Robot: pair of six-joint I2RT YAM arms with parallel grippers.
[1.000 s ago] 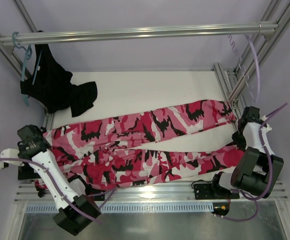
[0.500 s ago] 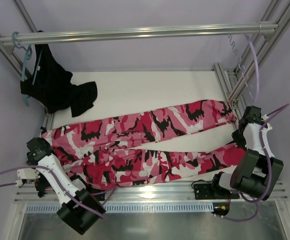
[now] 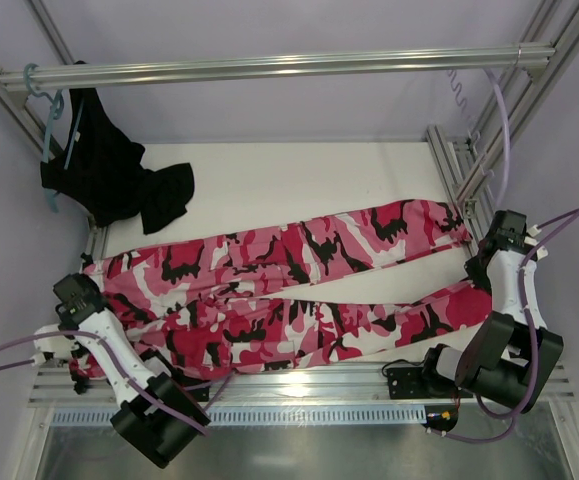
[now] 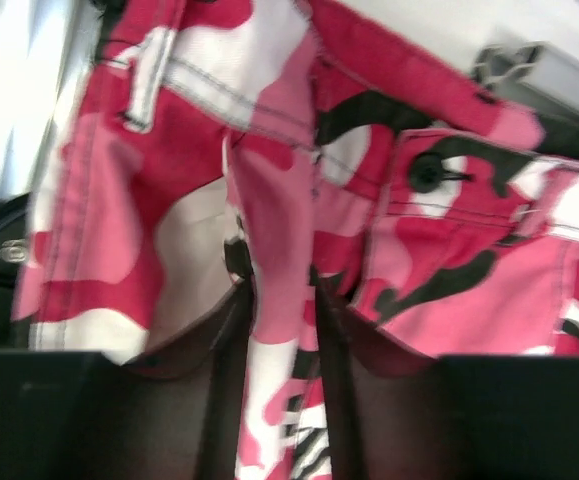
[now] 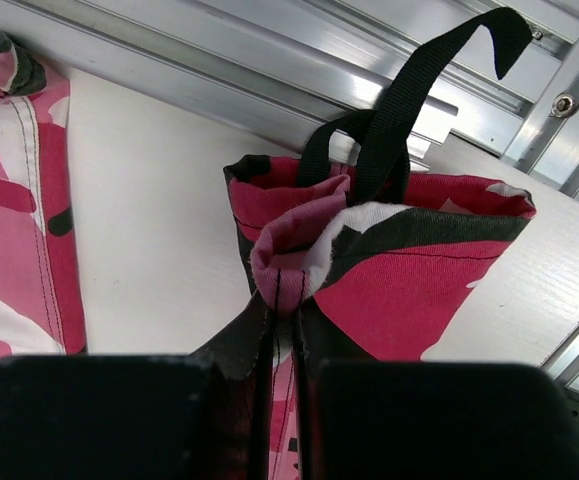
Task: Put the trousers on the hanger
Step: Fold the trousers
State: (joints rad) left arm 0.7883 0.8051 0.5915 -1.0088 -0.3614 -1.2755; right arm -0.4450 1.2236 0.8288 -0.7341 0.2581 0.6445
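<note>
The pink, crimson, white and black camouflage trousers (image 3: 289, 285) lie flat across the table, waist at the left and leg ends at the right. My left gripper (image 3: 84, 300) is at the waist. In the left wrist view it (image 4: 281, 300) is closing on a fold of the trousers (image 4: 419, 250) beside the black button (image 4: 427, 172). My right gripper (image 3: 479, 268) is at the near leg's end. Up close it (image 5: 281, 300) is shut on the bunched hem of the trousers (image 5: 409, 280). The pale hanger (image 3: 459, 95) hangs faintly visible from the right end of the rail.
A plain black garment (image 3: 109, 175) hangs on a teal hanger (image 3: 47, 110) at the rail's (image 3: 269, 66) left end. Aluminium frame posts (image 3: 459, 170) border the table on the right. A black strap loop (image 5: 399, 110) lies just behind the held hem.
My left gripper has come down toward the near left corner of the waist and is closing on a fold of the trousers. The right gripper has barely shifted, still holding the hem.
</note>
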